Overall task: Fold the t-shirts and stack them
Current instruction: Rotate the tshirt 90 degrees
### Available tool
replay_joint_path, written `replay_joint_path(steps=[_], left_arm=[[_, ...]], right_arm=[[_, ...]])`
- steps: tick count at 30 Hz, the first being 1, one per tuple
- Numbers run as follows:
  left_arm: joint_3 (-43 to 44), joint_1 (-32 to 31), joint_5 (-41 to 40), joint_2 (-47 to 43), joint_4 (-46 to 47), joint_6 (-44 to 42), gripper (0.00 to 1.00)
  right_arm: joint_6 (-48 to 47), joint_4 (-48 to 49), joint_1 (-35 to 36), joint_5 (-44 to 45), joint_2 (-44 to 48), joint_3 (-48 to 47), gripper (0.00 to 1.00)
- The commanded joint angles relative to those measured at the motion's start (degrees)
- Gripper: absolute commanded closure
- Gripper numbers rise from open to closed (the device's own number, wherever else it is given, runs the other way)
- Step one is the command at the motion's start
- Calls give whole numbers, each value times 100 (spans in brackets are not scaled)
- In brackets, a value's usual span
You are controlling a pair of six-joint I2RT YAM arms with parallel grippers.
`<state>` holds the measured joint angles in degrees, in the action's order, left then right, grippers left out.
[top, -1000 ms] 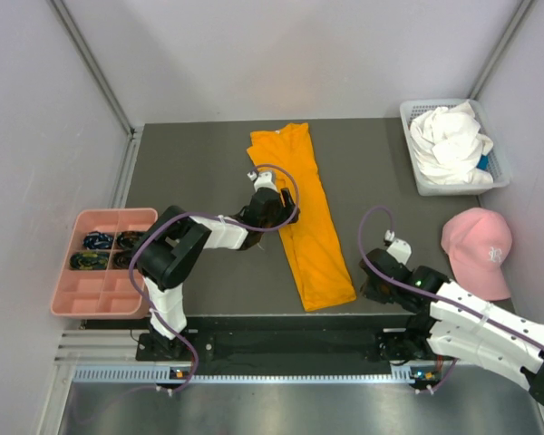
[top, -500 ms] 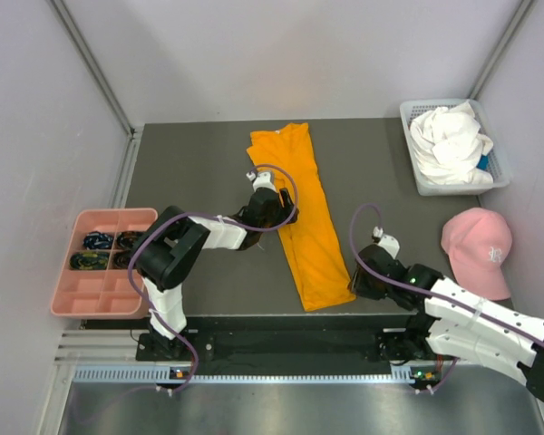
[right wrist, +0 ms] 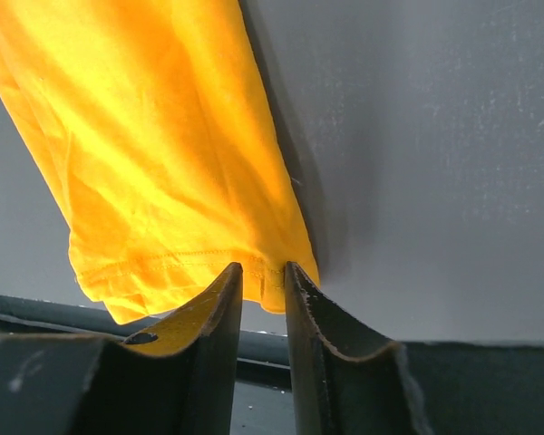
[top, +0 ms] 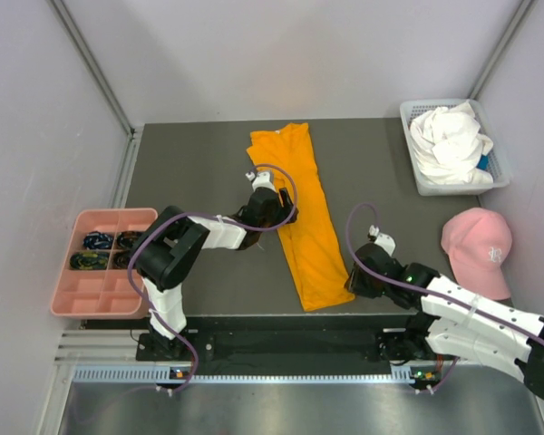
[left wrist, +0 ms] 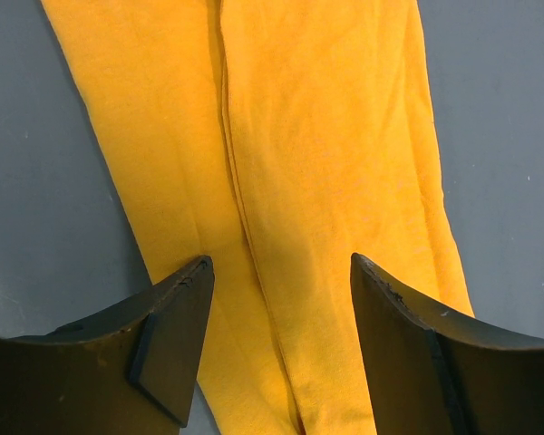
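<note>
Folding step: by my reading, the orange t-shirt (top: 301, 213) lies as a long narrow strip on the table (top: 190, 163), collar end far, hem near the front edge. A crosswise fold looks due next.
Left fingers: the left gripper (left wrist: 279, 263) hovers over the strip's left edge about midway along, fingers wide apart, nothing between them.
Right fingers: the right gripper (right wrist: 263, 267) sits at the hem's near right corner, fingers drawn almost together with only a slit. I cannot tell whether any cloth is caught.
Risk, thin bite: a pinch on the corner alone could slip off once lifted, because soft cotton sags.
Risk, layers: catching only the top layer would peel the strip open and undo the lengthwise fold.
Risk, drag: pulling with the left side unpinned could skew the strip.
Basket: the white basket (top: 408, 136), far right, holds the crumpled white t-shirt (top: 449, 140), unfolded.
Tray: the pink tray (top: 59, 272), at the left, has small dark items (top: 98, 240) in its far compartments.
</note>
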<state>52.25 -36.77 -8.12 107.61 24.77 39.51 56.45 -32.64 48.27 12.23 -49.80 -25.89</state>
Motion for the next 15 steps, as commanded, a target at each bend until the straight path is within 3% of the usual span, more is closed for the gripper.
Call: replay_joint_path(steps=[1, 8, 11, 15], left_arm=[[-224, 135, -181, -56, -632, -101, 32], [-277, 179, -181, -109, -606, -101, 32], [-303, 188, -190, -118, -605, -92, 32], [-338, 206, -190, -135, -597, -92, 32]], right_arm=[[-64, 197, 77, -36, -30, 66, 75], [-28, 223, 77, -63, -30, 119, 81], [-20, 215, 77, -80, -30, 137, 94], [-11, 215, 77, -89, -21, 146, 100]])
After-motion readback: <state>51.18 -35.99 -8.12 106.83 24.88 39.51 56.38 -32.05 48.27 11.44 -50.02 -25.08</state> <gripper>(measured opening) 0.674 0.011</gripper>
